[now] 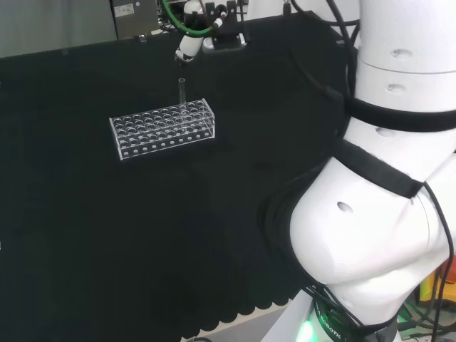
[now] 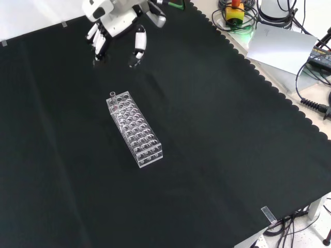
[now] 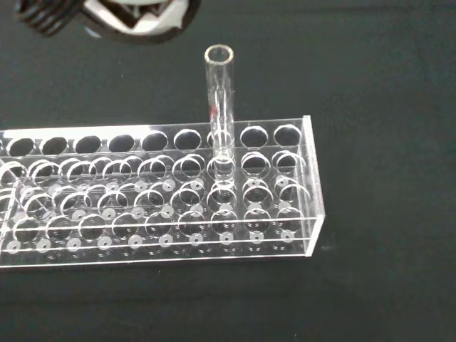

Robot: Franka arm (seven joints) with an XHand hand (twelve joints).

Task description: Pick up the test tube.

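Note:
A clear glass test tube (image 3: 219, 107) stands upright in a hole near one end of a clear plastic rack (image 3: 157, 189) with several rows of holes. In the front view the test tube (image 2: 113, 101) rises from the rack's (image 2: 135, 129) upper end. The hand (image 2: 111, 23) hovers above and beyond that end, open, fingers relaxed and pointing down, holding nothing. In the head view the test tube (image 1: 182, 92) stands at the far side of the rack (image 1: 162, 127), with a finger of the hand (image 1: 189, 44) above it. A blurred part of the hand (image 3: 128, 16) shows in the wrist view.
Black cloth (image 2: 217, 144) covers the bench around the rack. The arm's white links (image 1: 385, 178) stand at the head view's right. Cables and a white sheet (image 2: 279, 44) lie off the cloth's scalloped edge in the front view.

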